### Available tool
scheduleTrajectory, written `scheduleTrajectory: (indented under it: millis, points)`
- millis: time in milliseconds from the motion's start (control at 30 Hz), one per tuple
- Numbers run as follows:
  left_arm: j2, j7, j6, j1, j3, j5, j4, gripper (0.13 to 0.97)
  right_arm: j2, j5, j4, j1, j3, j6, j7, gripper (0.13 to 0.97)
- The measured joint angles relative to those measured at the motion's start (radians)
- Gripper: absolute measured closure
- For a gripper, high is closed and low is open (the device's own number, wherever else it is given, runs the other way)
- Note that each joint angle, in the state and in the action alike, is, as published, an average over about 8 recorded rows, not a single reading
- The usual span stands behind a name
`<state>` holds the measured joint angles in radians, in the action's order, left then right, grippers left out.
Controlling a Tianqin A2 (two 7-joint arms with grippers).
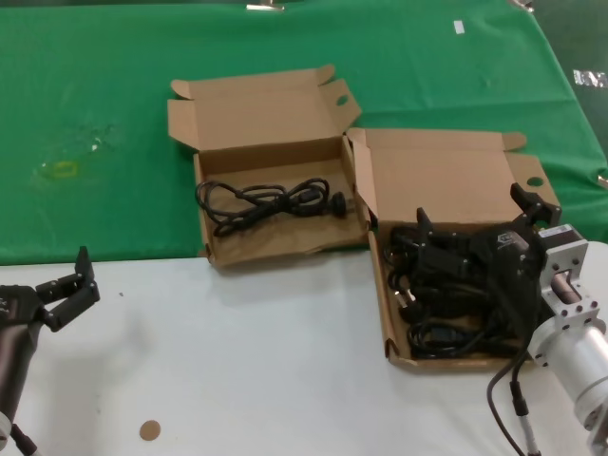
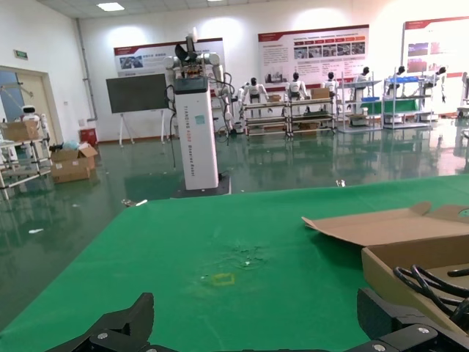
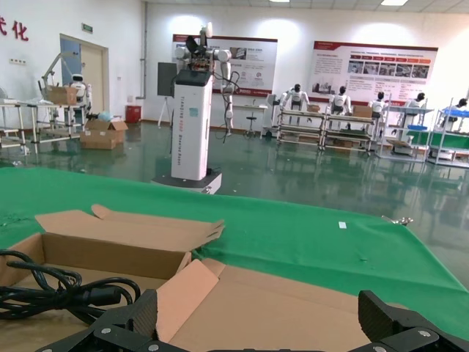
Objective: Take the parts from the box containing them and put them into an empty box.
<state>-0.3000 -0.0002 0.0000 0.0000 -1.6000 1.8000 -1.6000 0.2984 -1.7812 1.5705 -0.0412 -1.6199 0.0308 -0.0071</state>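
Observation:
The straight-walled box (image 1: 391,323) stands at the right with a pile of black cables (image 1: 442,313) in it and its lid (image 1: 446,180) open. My right gripper (image 1: 477,217) is open and empty, over the back of that pile, in front of the lid (image 3: 293,308); it also shows in the right wrist view (image 3: 260,323). The other straight-walled box (image 1: 285,249) stands left of it and holds one coiled cable (image 1: 271,199), also seen in the right wrist view (image 3: 66,293). My left gripper (image 1: 71,285) is open and empty over the white table at the near left.
A green cloth (image 1: 114,95) covers the far half of the table, with a yellow mark (image 1: 62,169) on it. The near half is white table (image 1: 237,361) with a small brown disc (image 1: 149,429). The two boxes touch side by side.

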Motion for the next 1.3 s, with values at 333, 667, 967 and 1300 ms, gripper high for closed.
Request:
scheduleTrajectory:
  millis: [333, 667, 967, 1300]
  points:
    - [0.000, 0.000, 0.000, 0.000, 0.000, 0.000, 0.000, 0.132, 0.000, 0.000, 0.000, 0.000, 0.000, 0.000, 0.000, 0.129]
    - [0.000, 0.000, 0.000, 0.000, 0.000, 0.000, 0.000, 0.132, 0.000, 0.000, 0.000, 0.000, 0.000, 0.000, 0.000, 0.129]
    - [0.000, 0.000, 0.000, 0.000, 0.000, 0.000, 0.000, 0.132, 0.000, 0.000, 0.000, 0.000, 0.000, 0.000, 0.000, 0.129]
    - [0.000, 0.000, 0.000, 0.000, 0.000, 0.000, 0.000, 0.132, 0.000, 0.000, 0.000, 0.000, 0.000, 0.000, 0.000, 0.129]
